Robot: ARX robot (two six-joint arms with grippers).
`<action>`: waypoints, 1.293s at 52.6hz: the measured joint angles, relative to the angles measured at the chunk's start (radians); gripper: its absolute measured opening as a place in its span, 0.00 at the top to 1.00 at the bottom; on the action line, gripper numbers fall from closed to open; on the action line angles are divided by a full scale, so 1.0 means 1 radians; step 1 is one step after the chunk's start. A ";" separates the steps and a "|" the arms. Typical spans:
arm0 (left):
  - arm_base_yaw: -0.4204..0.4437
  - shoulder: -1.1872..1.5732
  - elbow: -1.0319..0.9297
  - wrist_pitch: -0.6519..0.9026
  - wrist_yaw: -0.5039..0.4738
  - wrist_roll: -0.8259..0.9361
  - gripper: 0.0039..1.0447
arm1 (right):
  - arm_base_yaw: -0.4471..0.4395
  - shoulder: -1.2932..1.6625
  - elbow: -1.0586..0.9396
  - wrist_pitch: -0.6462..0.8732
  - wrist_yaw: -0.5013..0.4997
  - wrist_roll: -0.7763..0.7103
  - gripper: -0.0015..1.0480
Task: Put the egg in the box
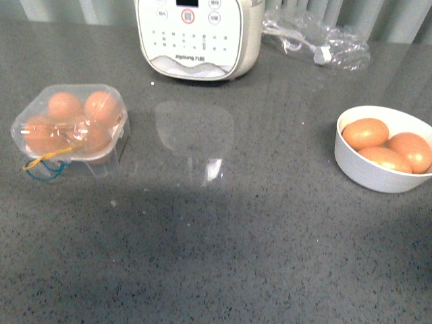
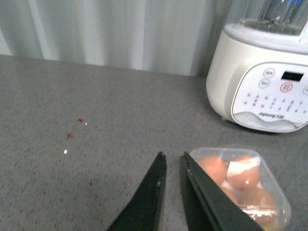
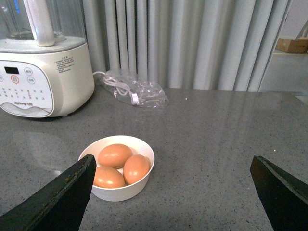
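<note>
While the clear egg box [image 1: 69,125] sits closed near the left edge of the grey table [image 1: 223,223] with four brown eggs inside, three more eggs lie in the white bowl [image 1: 378,172] near the right edge. I cannot tell which egg is the task's one. The left end effector [image 2: 172,161] has its fingers nearly together, holding nothing, just beside the box. The right end effector [image 3: 173,175] is spread wide, empty, before the bowl.

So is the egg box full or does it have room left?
Full, it seems. The egg box shows four eggs, one in each hole, under its clear lid.
</note>
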 joint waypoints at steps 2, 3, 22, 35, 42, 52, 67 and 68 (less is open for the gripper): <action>-0.007 -0.019 -0.022 -0.008 -0.011 0.001 0.97 | 0.000 0.000 0.000 0.000 0.000 0.000 0.07; -0.009 -0.026 -0.026 -0.012 -0.013 0.000 0.97 | 0.000 0.000 0.000 0.000 0.000 0.000 0.07; -0.117 -0.300 -0.105 -0.205 -0.119 0.012 0.97 | 0.000 0.000 0.000 0.000 0.000 0.000 0.07; -0.128 -0.473 -0.116 -0.348 -0.121 0.012 0.97 | 0.000 0.000 0.000 0.000 0.001 0.000 0.07; -0.128 -0.558 -0.116 -0.423 -0.122 0.013 0.97 | 0.000 0.000 0.000 0.000 0.000 0.000 0.07; -0.128 -0.676 -0.116 -0.532 -0.122 0.012 0.97 | 0.000 0.000 0.000 0.000 0.000 0.000 0.07; -0.128 -0.861 -0.117 -0.707 -0.122 0.012 0.97 | 0.000 0.000 0.000 0.000 0.000 0.000 0.07; -0.128 -0.873 -0.117 -0.719 -0.122 0.012 0.97 | 0.000 0.000 0.000 0.000 0.001 0.000 0.07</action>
